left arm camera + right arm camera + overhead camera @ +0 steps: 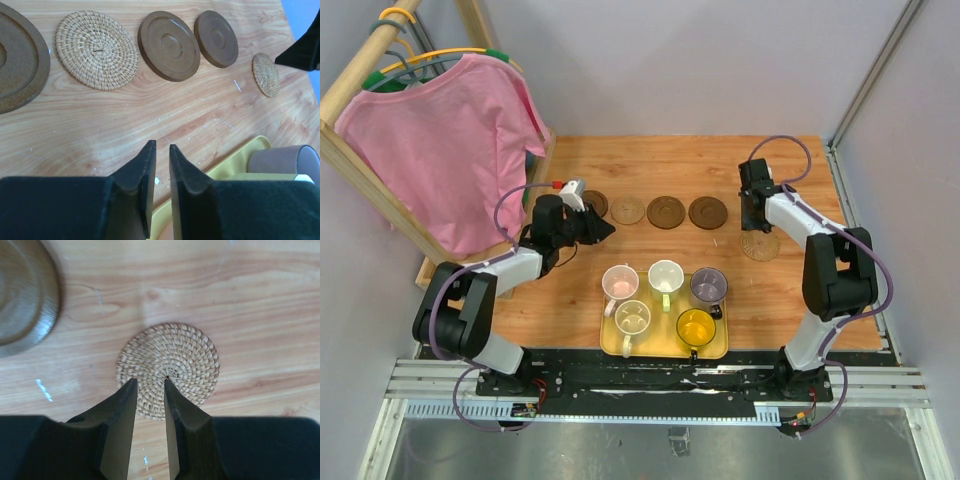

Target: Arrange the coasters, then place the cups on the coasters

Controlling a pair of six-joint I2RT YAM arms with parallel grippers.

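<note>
Where the coasters [666, 212] lie, four form a row across the middle of the bench [650, 160]: three dark brown ringed discs and one tan woven disc, second from the left. A fifth, the small woven coaster [172, 360], lies apart, nearer the right edge. The right gripper [150, 381] hangs over its far rim, jaws parted narrowly and empty; contact cannot be determined. The left gripper [161, 145] hangs above bare wood near the row's left end, jaws at a narrow gap, holding nothing. Five cups [665, 275] stand on the yellow tray [665, 352] at the near edge. Bench surface: light wood grain, white specks. Pale walls enclose it; a pink shirt [440, 150] hangs on a wooden rack [360, 62] at the far left corner.
</note>
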